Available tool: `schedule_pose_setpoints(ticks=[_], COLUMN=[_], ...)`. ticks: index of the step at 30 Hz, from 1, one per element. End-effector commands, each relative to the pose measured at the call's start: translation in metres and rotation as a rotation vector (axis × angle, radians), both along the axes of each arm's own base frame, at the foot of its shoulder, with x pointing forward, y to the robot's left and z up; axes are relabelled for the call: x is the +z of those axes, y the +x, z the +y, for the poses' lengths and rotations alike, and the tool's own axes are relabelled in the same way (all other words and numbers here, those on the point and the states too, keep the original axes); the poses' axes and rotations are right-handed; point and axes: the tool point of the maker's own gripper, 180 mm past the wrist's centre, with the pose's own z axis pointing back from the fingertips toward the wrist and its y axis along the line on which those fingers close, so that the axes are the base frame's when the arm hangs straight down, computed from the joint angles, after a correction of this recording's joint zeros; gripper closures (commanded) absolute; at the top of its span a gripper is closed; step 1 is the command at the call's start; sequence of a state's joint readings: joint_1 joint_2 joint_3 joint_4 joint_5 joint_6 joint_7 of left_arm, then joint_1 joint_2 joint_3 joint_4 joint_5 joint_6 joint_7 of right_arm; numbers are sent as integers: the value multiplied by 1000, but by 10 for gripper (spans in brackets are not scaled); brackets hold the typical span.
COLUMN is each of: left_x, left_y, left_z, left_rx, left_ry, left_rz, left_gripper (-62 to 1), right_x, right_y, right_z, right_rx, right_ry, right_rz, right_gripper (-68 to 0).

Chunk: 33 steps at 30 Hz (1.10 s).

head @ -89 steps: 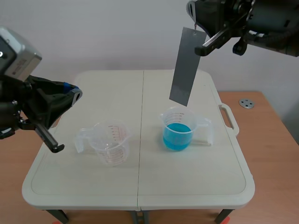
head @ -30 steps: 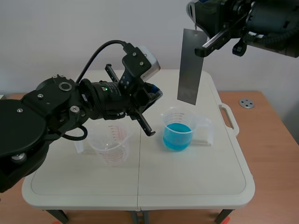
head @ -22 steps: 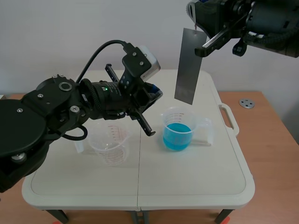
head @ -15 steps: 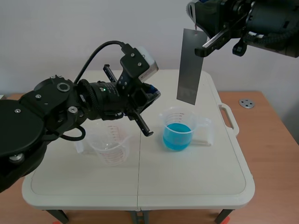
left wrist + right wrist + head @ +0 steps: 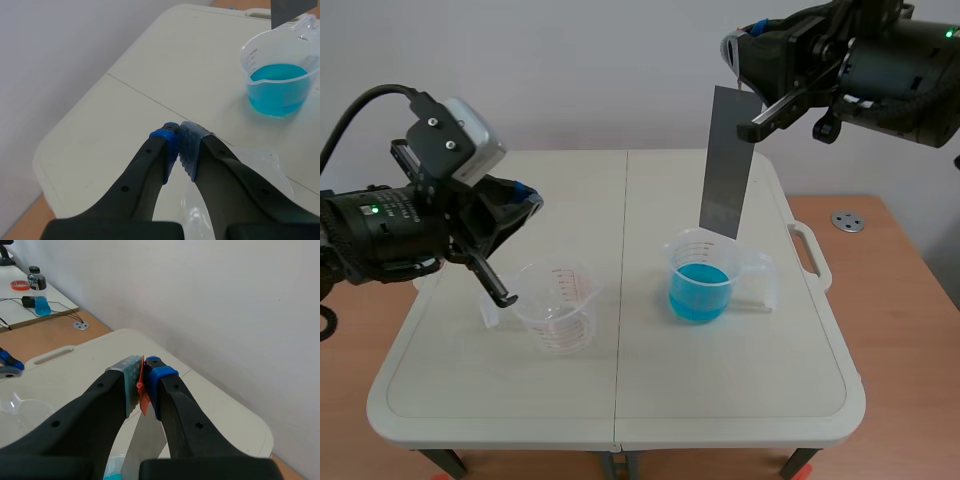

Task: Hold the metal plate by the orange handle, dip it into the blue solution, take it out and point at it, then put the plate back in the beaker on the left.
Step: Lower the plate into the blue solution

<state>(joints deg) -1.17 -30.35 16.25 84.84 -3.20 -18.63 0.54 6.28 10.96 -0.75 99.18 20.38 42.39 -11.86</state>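
Right gripper [image 5: 746,95] is up high, about 1 o'clock from table [image 5: 740,380] centre. It's clamped on the orange handle [image 5: 143,388], with only the handle's thickness between the pads. The metal plate [image 5: 725,162] hangs from that handle, a touch off vertical with the lower end swung slightly toward 9 o'clock.

The plate's lower edge is just above the far rim of the beaker with blue liquid [image 5: 700,280], at the rim's 12 o'clock. It's not in the liquid. Can't tell if it touches the rim.

The blue beaker stands upright at 3 o'clock from table centre, partly filled, grip pointing to 3 o'clock. The empty beaker [image 5: 558,306] is upright at about 8 o'clock from table centre, with red scale marks and its grip toward 9 o'clock. The two beakers are well apart, with the table's centre seam between them.

Left gripper [image 5: 530,202] is closed on nothing, pads meeting tip to tip. It hovers off the table at roughly 10 o'clock of the empty beaker, tips aimed toward 3 o'clock. From its wrist camera, the empty beaker's clear plastic sits under the fingers [image 5: 220,160] and the blue beaker is ahead of them.

Also in view: the table's carry handle [image 5: 807,250] on the 3 o'clock edge, and a small metal disc [image 5: 847,221] on the wooden desk [image 5: 900,290] just past it.
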Motion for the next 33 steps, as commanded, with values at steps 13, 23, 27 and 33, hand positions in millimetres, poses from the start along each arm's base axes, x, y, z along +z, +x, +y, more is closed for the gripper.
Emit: schedule_pose_setpoints(ticks=[13,23,27,33], left_x=[13,4,-3,-14], left_y=[-51,-104,-125,-147], left_z=[81,110,116,124], left_rx=[205,270,282,295], left_ry=[-11,-20,-27,-5], left_rz=[-53,21,68,132], left_gripper=[-28,-28,-28,-28], right_x=[-18,-49,-64,-85], right_y=[6,10,9,10], right_z=[3,5,6,5], right_rx=[20,27,35,40], right_ry=[6,-5,-14,-15], right_rz=[-3,34,53,74], right_gripper=[-13,-13,-13,-13])
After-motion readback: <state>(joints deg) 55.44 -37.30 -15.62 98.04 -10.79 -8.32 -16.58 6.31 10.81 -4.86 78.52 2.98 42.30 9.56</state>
